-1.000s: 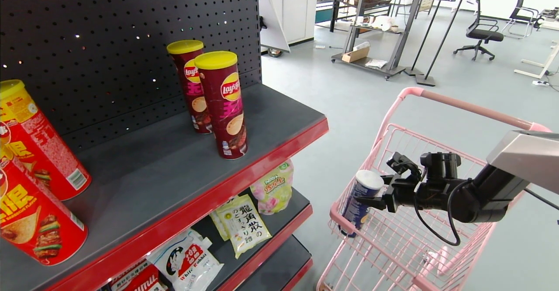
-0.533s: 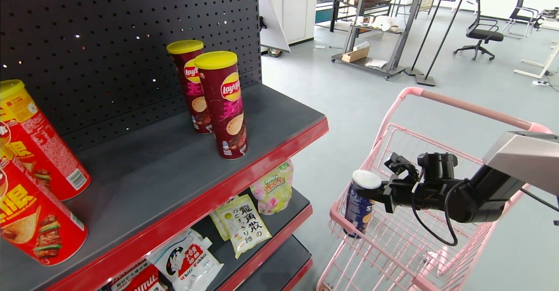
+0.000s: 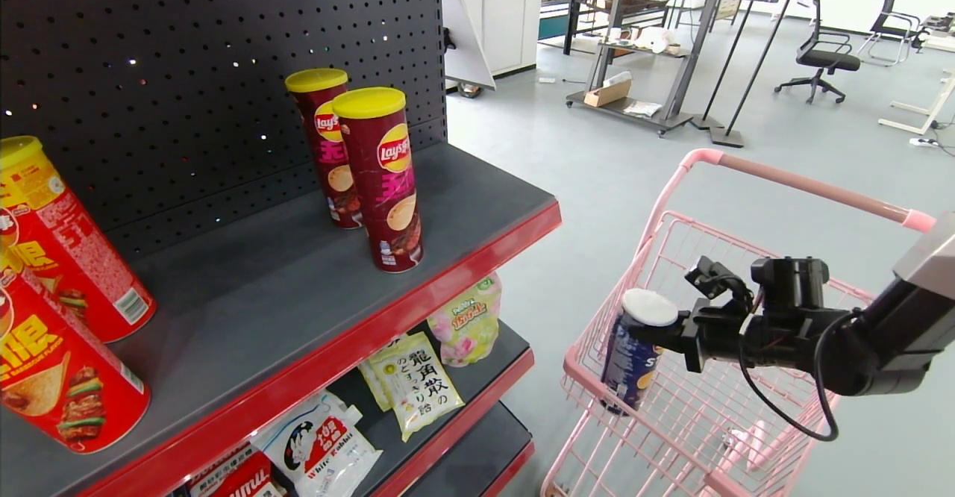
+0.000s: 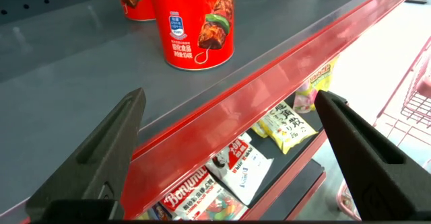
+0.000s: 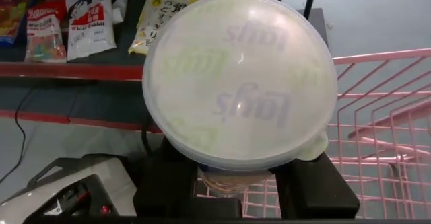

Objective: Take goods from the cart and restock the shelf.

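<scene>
My right jaws are clamped on a blue can just under its white lid, holding it near upright. Location: lower right of the frame, at the corner of the pink cart. My left jaws stand wide, facing the red front edge of the shelf. On the shelf: two maroon cans at centre, two red cans at far left.

Office chair sitting far back on the grey floor | cardboard box resting on the wheeled stand | white cabinet standing behind
</scene>
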